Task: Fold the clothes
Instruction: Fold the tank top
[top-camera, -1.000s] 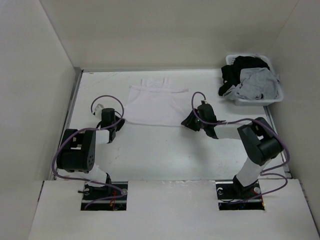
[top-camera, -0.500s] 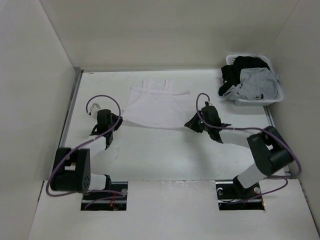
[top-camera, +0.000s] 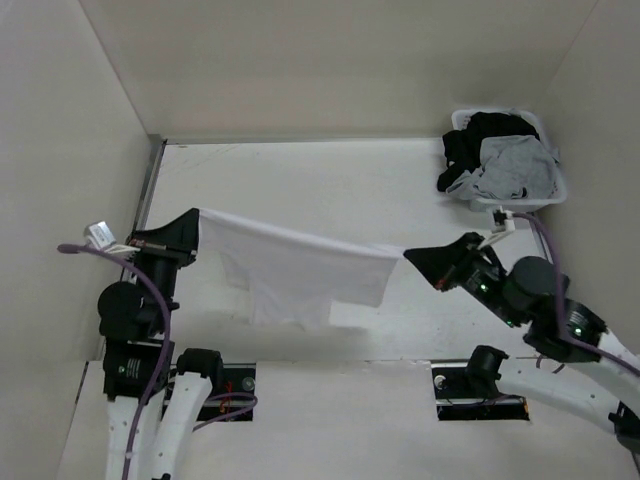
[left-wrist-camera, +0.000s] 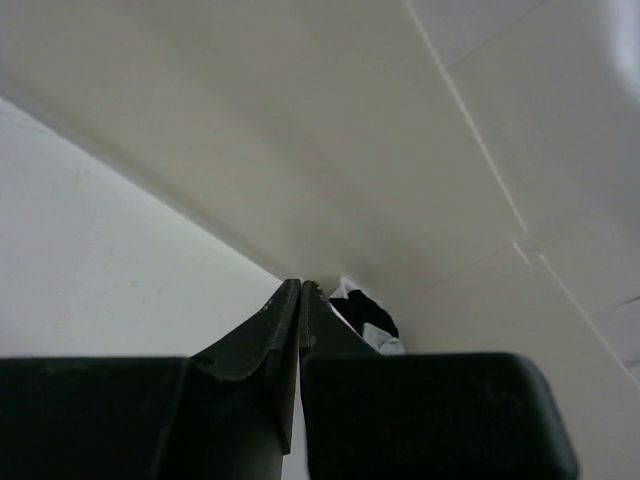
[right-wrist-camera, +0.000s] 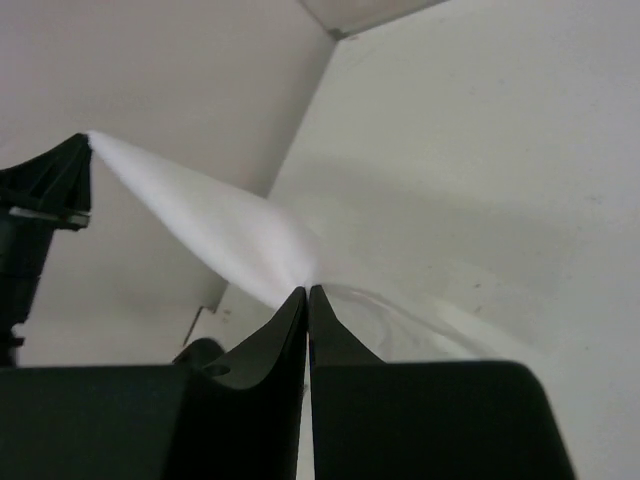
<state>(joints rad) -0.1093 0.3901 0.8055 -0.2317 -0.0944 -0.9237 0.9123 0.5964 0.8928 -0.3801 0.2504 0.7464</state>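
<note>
White tank top (top-camera: 300, 270) is up off the table (top-camera: 330, 185), pulled into a taut line between the two arms, with the loose body sagging below the middle. Left gripper (top-camera: 193, 224) has its jaws pressed together on one end. Right gripper (top-camera: 411, 256) pinches the other end, and the right wrist view shows fabric running straight out of its tips. Basket (top-camera: 512, 204) with black and grey garments sits far right, well apart. Step looks like lift-and-spread ahead of the first fold. Next move needs both arms lowering in sync with tension kept, so it lands flat.
</note>
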